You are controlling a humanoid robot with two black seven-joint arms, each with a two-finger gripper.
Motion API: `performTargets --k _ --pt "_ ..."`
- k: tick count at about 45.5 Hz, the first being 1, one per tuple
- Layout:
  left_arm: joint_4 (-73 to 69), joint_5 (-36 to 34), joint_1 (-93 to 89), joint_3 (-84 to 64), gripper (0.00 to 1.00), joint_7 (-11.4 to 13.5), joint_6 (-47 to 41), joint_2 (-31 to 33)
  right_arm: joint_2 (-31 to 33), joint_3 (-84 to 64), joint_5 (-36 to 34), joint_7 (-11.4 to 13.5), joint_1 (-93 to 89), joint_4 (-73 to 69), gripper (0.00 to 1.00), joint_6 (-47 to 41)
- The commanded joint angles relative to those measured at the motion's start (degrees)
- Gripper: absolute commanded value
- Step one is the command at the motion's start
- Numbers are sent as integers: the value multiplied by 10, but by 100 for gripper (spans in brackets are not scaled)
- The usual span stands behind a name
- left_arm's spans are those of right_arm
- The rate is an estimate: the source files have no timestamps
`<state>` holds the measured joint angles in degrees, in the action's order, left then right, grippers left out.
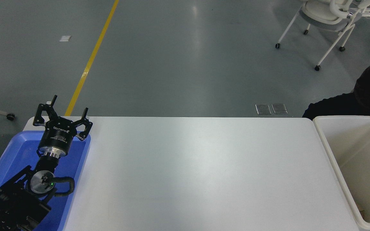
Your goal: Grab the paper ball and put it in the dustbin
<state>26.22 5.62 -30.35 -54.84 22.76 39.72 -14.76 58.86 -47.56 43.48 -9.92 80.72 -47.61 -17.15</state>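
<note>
No paper ball to be seen anywhere in the head view: not on the table (pixel 188 166), not in the visible part of the dustbin (pixel 320 134), not in any grasp. Possibly down inside the dustbin beyond the picture's right edge, or carried out of view; cannot tell which. Only a small brownish speck low against the bin's near wall, too small to identify.

Off-white dustbin far to the right of the left gripper (pixel 63 114), butted against the table's right end, its rolled rim about level with the tabletop and its mouth open upward. Placed so, presumably, to let a ball fall straight in once carried past the edge. Deep smooth walls, so little chance of a light wad bouncing back out.

Right gripper outside the picture; grasping or released, impossible to say. Just a dark shape at the right edge beyond the bin's far rim, not clearly arm or person.

Left gripper parked at the lower left, fingers spread wide and holding nothing, pointing away from the camera over the far end of a blue tray (pixel 8 157). Parked there, likely, to leave the tabletop free for the other arm.

Judged from this alone: drop either done or under way out of sight; not confirmable here.
</note>
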Motion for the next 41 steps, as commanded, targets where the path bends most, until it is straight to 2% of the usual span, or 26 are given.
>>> performTargets --k 1,12,25,26,27,28,29,41 --pt "0 0 -1 0 100 0 0 0 -93 247 -88 2 -292 181 0 52" --pt "0 0 -1 0 100 0 0 0 -177 272 -184 5 -378 253 0 111" --pt "0 0 -1 0 100 0 0 0 -223 282 -191 16 -411 263 0 148" --pt "1 0 -1 0 100 0 0 0 -224 283 -191 17 -411 263 10 150" --pt "1 0 -1 0 100 0 0 0 -224 283 -191 17 -411 263 45 151" --pt "0 0 -1 0 100 0 0 0 -224 284 -191 17 -411 263 97 153" --pt "0 0 -1 0 100 0 0 0 -224 285 -191 17 -411 262 100 153" --pt "1 0 -1 0 100 0 0 0 -220 320 -190 17 -406 267 100 152"
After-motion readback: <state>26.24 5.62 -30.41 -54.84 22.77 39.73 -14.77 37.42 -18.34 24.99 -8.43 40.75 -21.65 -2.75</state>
